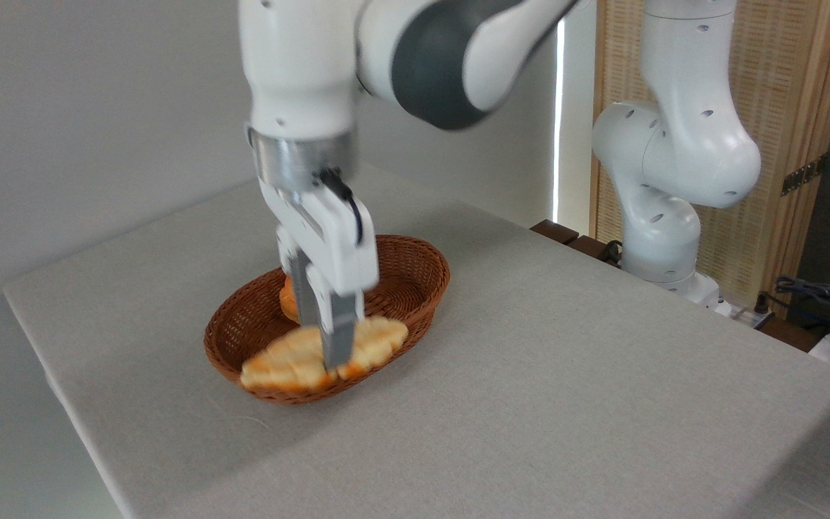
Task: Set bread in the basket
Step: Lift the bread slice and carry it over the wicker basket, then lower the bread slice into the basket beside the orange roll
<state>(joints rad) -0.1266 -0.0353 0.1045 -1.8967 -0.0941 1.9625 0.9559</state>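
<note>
The oval reddish-brown wicker basket (pixel 415 277) sits on the grey table, left of centre. A long flat golden pastry (pixel 292 360) is held above the basket's near rim, slightly blurred. My gripper (pixel 333 364) hangs straight down over its middle, with the fingers (pixel 339 339) opening around the pastry. A small round orange-brown bun (pixel 287 299) rests inside the basket, mostly hidden behind the fingers.
The grey cloth table (pixel 566 375) spreads wide to the right and front of the basket. The arm's white base (pixel 663 238) stands at the back right beside a wooden slatted screen (pixel 782 130). Cables (pixel 818 295) lie at the far right edge.
</note>
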